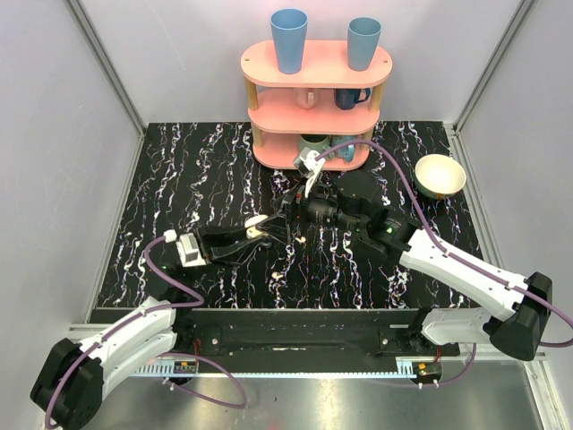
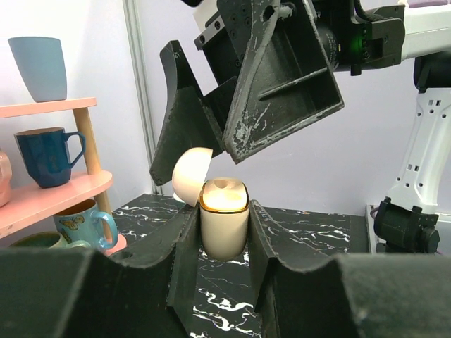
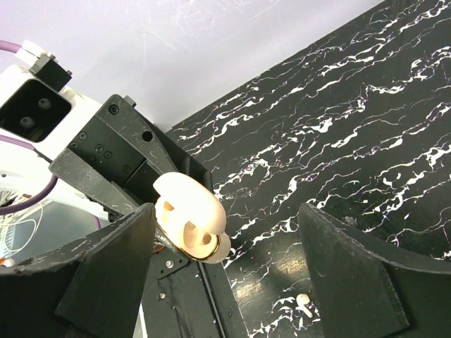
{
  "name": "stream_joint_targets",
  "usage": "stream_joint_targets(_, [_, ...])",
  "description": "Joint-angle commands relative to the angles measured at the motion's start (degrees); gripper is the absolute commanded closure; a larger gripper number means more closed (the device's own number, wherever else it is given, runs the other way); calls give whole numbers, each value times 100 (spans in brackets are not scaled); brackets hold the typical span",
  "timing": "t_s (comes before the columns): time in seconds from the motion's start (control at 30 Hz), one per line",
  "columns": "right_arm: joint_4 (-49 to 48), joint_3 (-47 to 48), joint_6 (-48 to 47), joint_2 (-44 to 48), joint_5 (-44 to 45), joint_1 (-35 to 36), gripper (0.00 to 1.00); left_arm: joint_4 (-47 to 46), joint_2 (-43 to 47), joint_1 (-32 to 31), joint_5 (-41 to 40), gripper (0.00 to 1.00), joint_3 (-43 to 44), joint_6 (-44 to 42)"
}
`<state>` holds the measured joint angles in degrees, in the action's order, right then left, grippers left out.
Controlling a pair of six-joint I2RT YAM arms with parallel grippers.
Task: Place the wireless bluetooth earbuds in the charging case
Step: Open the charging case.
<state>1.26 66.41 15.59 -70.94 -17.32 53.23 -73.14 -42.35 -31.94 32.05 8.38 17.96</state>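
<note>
The charging case [image 2: 224, 222] is cream-white with its lid [image 2: 192, 174] flipped open. It stands upright between the fingers of my left gripper [image 2: 224, 236], which is shut on it. It also shows in the top view [image 1: 257, 227] and in the right wrist view [image 3: 190, 218], where its two wells face the camera. My right gripper [image 3: 229, 218] is open and empty, with its jaws wide apart just above and beside the case. One white earbud [image 3: 304, 301] lies on the black marble table below. I cannot tell whether a well holds the other earbud.
A pink three-tier shelf [image 1: 315, 64] with blue cups and mugs stands at the back centre. A cream bowl [image 1: 440, 176] sits at the back right. A dark round shape is part of the right arm's wrist. Grey walls close off the sides.
</note>
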Motion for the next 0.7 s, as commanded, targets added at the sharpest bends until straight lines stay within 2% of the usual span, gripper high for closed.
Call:
stream_joint_targets(0.0, [-302, 232, -127, 229, -131, -15, 11, -1105, 69, -22, -147, 100, 14, -91])
stream_joint_targets(0.17, [-179, 223, -241, 168, -149, -15, 14, -1088, 148, -22, -217, 100, 14, -90])
stream_joint_targets(0.4, [-187, 188, -250, 150, -44, -23, 13, -974, 271, -22, -234, 100, 32, -108])
stream_joint_targets(0.5, [-292, 74, -285, 334, 45, -15, 11, -632, 367, -22, -340, 100, 32, -300])
stream_joint_targets(0.67, [-205, 83, -303, 589, -289, -15, 10, -16, 587, -22, -832, 100, -73, -670])
